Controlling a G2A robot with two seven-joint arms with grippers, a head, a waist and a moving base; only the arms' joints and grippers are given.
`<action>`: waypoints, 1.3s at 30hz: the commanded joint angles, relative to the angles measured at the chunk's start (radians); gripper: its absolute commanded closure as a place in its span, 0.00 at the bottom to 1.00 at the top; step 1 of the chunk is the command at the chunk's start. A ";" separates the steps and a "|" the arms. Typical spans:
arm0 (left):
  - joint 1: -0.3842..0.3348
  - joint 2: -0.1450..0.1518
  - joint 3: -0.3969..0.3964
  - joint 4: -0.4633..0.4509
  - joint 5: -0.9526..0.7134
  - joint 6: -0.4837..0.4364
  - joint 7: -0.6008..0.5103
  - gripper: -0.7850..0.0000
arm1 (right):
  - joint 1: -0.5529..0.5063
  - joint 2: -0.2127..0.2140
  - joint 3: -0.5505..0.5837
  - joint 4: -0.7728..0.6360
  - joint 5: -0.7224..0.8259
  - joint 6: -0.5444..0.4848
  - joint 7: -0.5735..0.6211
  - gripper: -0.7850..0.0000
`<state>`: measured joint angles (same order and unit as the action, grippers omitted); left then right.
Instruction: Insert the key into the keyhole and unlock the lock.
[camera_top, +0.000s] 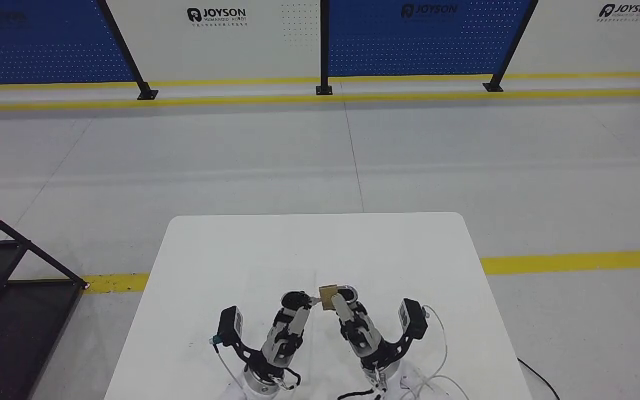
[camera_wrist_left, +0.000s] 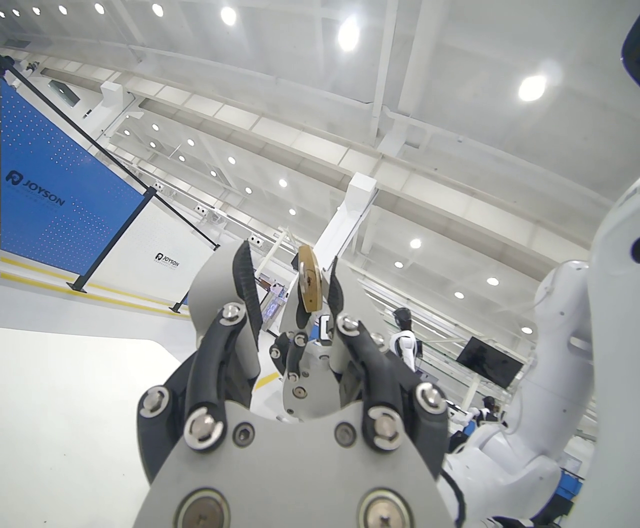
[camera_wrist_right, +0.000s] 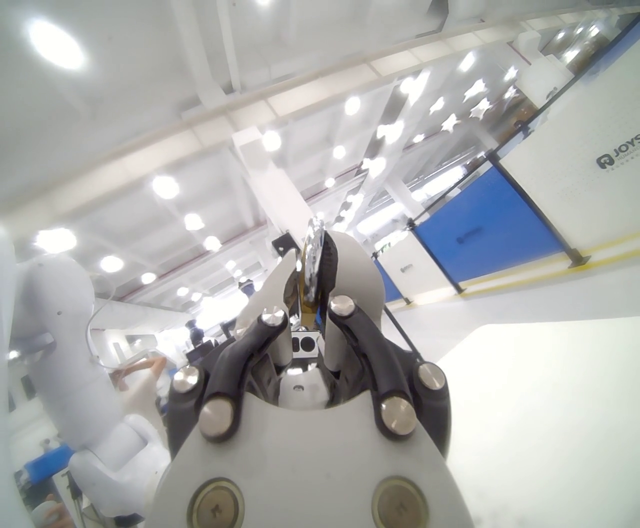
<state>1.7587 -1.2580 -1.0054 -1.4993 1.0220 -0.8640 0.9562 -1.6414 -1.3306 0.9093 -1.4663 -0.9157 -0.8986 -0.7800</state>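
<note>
A small brass lock (camera_top: 328, 295) is held well above the white table (camera_top: 250, 250) near its front edge, between my two grippers. My right gripper (camera_wrist_right: 310, 255) is shut on the lock (camera_wrist_right: 306, 295), with a silver part sticking up from the brass; whether that part is the key or the shackle I cannot tell. In the top view the right gripper (camera_top: 341, 297) comes at the lock from the right. My left gripper (camera_top: 306, 301) sits on the lock's other side. Its fingers (camera_wrist_left: 245, 280) stand apart, and the brass lock (camera_wrist_left: 310, 282) is edge-on close to one pad. So the left gripper (camera_wrist_left: 287, 262) is open.
The table stretches bare away from the arms toward its far edge. White cables (camera_top: 430, 385) trail at the front right corner. A dark metal frame (camera_top: 30, 270) stands off the table's left side. Blue and white barrier panels (camera_top: 420, 35) line the floor far behind.
</note>
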 joint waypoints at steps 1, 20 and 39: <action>0.000 0.001 -0.002 0.001 -0.001 -0.002 -0.002 0.62 | -0.001 0.000 0.001 -0.001 0.007 -0.002 0.010 1.00; -0.003 0.001 0.002 0.010 0.020 0.004 0.004 1.00 | -0.002 0.002 0.007 -0.011 0.047 -0.001 0.117 1.00; -0.008 0.013 0.000 0.044 0.201 0.118 0.118 1.00 | -0.023 0.013 0.036 -0.042 0.086 -0.004 0.225 1.00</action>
<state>1.7511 -1.2458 -1.0060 -1.4586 1.2090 -0.7571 1.0629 -1.6618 -1.3189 0.9422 -1.5047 -0.8305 -0.9027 -0.5644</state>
